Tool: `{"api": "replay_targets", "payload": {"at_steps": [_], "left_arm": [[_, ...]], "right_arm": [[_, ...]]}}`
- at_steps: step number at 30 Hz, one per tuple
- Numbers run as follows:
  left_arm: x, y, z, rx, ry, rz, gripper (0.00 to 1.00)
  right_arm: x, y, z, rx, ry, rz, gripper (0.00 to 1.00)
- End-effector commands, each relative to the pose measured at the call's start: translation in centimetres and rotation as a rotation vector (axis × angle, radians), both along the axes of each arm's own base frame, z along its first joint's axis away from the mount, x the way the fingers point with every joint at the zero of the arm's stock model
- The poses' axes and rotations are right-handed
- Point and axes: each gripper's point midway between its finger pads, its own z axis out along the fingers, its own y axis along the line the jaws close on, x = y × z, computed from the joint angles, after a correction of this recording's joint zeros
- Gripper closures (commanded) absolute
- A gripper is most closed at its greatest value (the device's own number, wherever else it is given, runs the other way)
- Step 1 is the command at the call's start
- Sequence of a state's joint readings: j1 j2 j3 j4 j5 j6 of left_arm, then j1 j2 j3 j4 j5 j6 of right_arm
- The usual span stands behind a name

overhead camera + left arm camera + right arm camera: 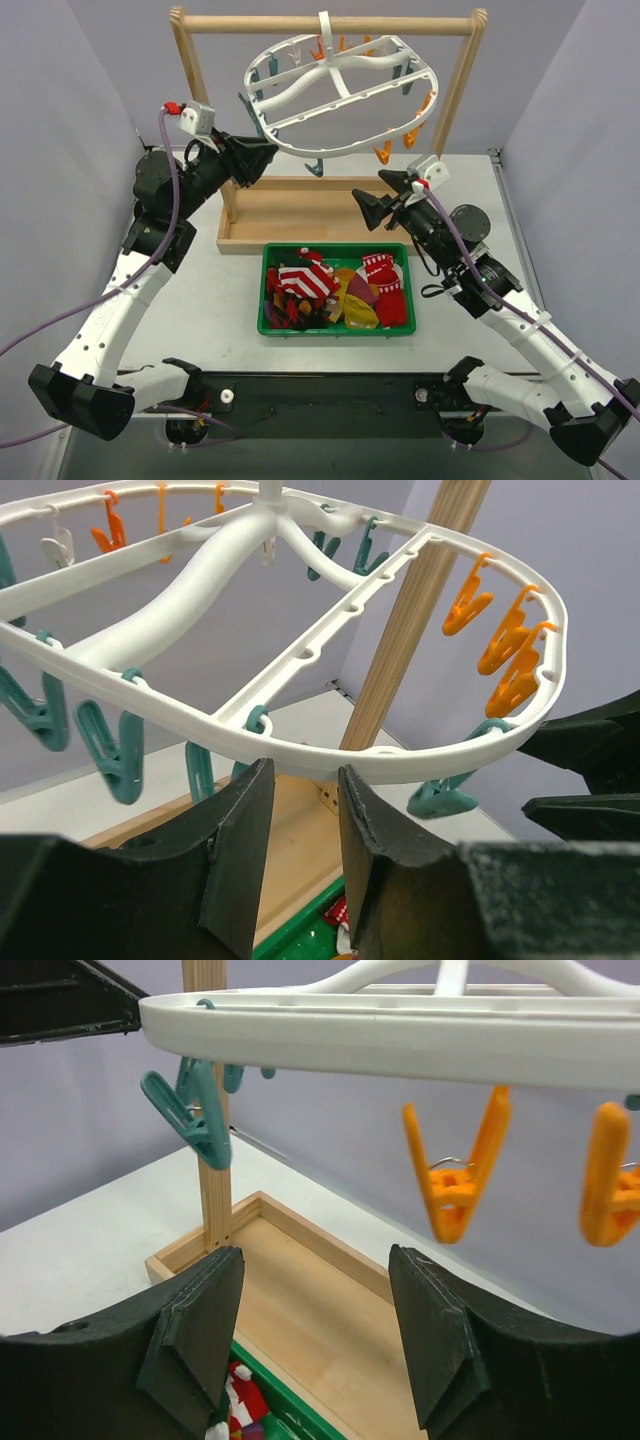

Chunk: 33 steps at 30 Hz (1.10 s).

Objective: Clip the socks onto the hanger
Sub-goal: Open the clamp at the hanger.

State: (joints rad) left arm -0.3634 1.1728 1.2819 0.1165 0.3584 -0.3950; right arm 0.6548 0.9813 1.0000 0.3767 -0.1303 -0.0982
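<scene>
The socks (pixel 330 285) lie heaped in a green bin (pixel 262 300); a red and white bit of them (pixel 235 1395) shows low in the right wrist view. The white oval hanger (pixel 327 60) hangs tilted from the wooden bar. My left gripper (pixel 268 155) is raised to its left rim. Its jaws (pixel 305 770) are open with nothing between them, and their tips sit right under the rim (pixel 300 752). I cannot tell whether they touch it. My right gripper (pixel 372 190) stands open and empty below the hanger's right side, with an orange clip (pixel 455 1175) hanging above it.
The wooden rack's top bar (pixel 330 24) carries the hanger, and its tray base (pixel 300 215) lies behind the bin. Teal clips (pixel 190 1110) and orange clips (pixel 415 125) dangle around the rim. An upright wooden post (pixel 410 620) stands just beyond my left fingers.
</scene>
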Motion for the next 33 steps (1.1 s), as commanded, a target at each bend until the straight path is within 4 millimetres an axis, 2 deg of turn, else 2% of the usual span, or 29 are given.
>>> {"api": "replay_targets", "payload": {"at_steps": [1, 5, 14, 23, 27, 31, 33], "left_arm": [[-0.6, 1.0, 3.7, -0.033, -0.097, 0.035, 0.59], [-0.6, 1.3, 4.0, -0.038, -0.098, 0.045, 0.6], [-0.3, 2.2, 4.2, -0.033, -0.101, 0.095, 0.63], [-0.1, 3.0, 4.2, -0.025, -0.104, 0.134, 0.64], [0.0, 2.9, 3.8, -0.025, -0.099, 0.13, 0.64], [-0.2, 2.7, 3.7, -0.03, -0.095, 0.116, 0.64], [-0.4, 2.4, 3.7, -0.039, -0.085, 0.098, 0.64]], "right_arm": [[-1.1, -2.0, 2.3, 0.049, -0.07, -0.026, 0.38], [-0.5, -2.7, 1.7, 0.042, -0.053, -0.043, 0.36], [2.0, -4.4, 2.2, 0.012, -0.067, -0.127, 0.33], [3.2, -8.1, 3.4, 0.049, -0.097, -0.231, 0.3], [2.5, -6.6, 4.0, 0.087, -0.097, -0.138, 0.3], [1.9, -4.1, 4.4, 0.115, -0.097, -0.014, 0.28], [1.9, -2.7, 3.9, 0.106, -0.083, 0.018, 0.27]]}}
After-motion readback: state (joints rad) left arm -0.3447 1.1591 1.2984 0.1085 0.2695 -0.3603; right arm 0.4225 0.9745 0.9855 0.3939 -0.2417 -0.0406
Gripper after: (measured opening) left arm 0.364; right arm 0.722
